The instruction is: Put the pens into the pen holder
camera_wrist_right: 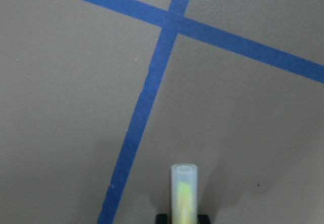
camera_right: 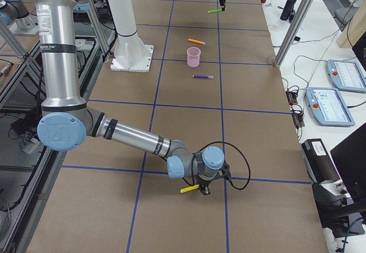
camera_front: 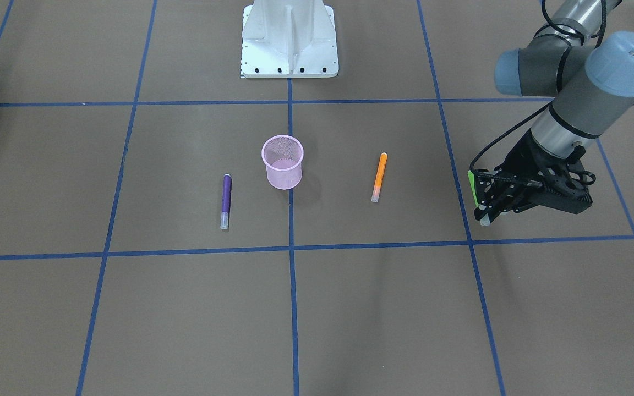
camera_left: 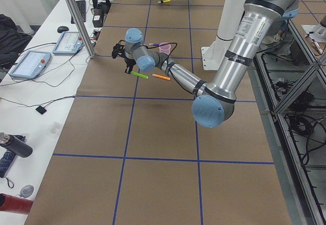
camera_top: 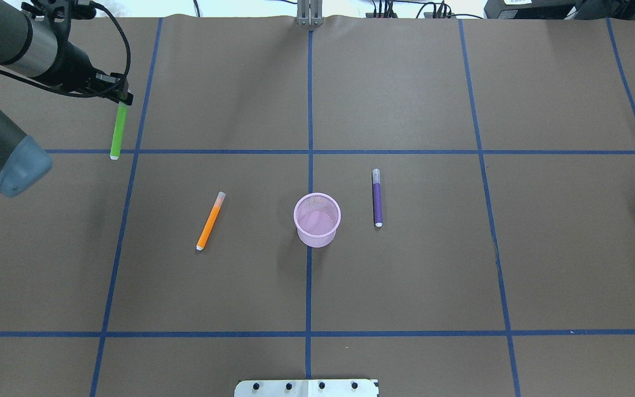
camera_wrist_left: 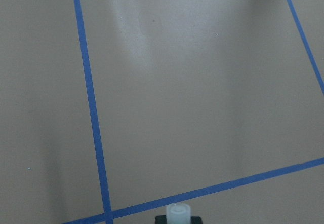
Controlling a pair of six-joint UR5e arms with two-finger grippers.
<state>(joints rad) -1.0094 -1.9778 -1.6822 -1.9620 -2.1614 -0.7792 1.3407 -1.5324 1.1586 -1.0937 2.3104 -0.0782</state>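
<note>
One green pen (camera_top: 118,131) — in left claw (camera_top: 124,100)

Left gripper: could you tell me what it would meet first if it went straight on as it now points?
Probably the table, near a blue tape crossing; the left gripper has nothing else ahead in its wrist view. The green pen it grips sticks out in front, so the cap would likely touch first.

The pink mesh pen holder (camera_top: 317,219) stands upright mid-table. The purple pen (camera_top: 376,198) lies near one side of it, and the orange pen (camera_top: 209,221) farther off on the other. The left end effector (camera_top: 124,100) grips the green pen (camera_top: 118,130), cap end free. The right end effector (camera_right: 201,189) holds a yellowish pen (camera_wrist_right: 183,193).
</note>
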